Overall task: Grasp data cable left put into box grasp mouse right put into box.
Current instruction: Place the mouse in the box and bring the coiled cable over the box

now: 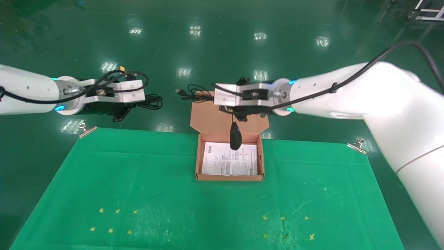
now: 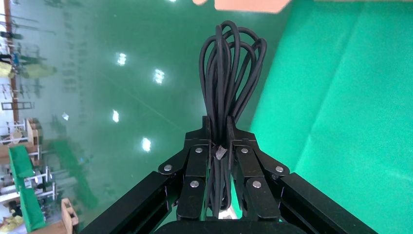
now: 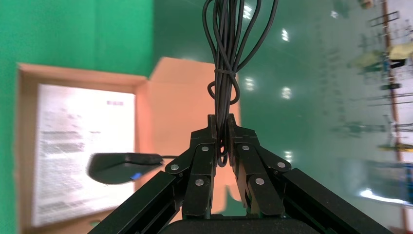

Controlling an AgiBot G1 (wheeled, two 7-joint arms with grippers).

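Head view, mouse (image 1: 236, 136) dangling below right tool (image 1: 231, 110)

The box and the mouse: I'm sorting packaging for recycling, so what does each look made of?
The box looks like plain matte cardboard: salmon-orange, with folded walls and a creased lid; a white printed paper sheet lines it. The mouse looks like smooth black plastic, probably moulded, hanging by its cord from the right tool.
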